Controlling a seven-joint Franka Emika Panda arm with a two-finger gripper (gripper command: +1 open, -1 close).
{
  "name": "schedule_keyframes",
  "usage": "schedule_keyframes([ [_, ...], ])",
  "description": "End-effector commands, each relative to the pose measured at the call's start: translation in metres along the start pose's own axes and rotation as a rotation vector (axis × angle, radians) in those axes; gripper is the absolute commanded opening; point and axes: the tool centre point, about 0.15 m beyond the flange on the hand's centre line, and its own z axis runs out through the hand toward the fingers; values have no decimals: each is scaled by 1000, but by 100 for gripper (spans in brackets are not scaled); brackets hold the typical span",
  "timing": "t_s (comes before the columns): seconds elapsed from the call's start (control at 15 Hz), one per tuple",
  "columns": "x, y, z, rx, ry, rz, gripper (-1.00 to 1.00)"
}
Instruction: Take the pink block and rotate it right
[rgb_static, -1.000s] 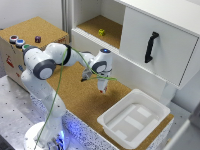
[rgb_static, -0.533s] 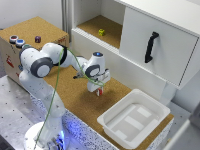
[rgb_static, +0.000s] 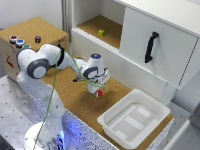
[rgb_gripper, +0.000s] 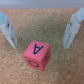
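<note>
One pink block (rgb_gripper: 36, 55) lies on the cork bench (rgb_static: 75, 97), just beside the white bin (rgb_static: 134, 120) on the exterior view's left. Directly above the block hangs the tool (rgb_static: 99, 90); its fingers (rgb_gripper: 73, 29) are spread wide on either side, touching nothing, holding nothing.

cork table (rgb_static: 75, 100), white cabinet (rgb_static: 150, 55) behind
</note>
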Motion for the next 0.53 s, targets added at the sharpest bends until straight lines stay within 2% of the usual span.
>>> schedule_keyframes([
  [0.0,-4,4,-46,-44,-14,-526,100],
  [0.07,-7,-3,-41,-78,-15,-681,100],
  [0.2,-9,-5,-30,-46,-14,-910,100],
  [0.27,-10,-5,-26,-30,-2,-990,100],
  [0.33,-10,-4,-19,-41,9,-1067,100],
  [0.47,0,-2,-7,-13,12,-1096,100],
])
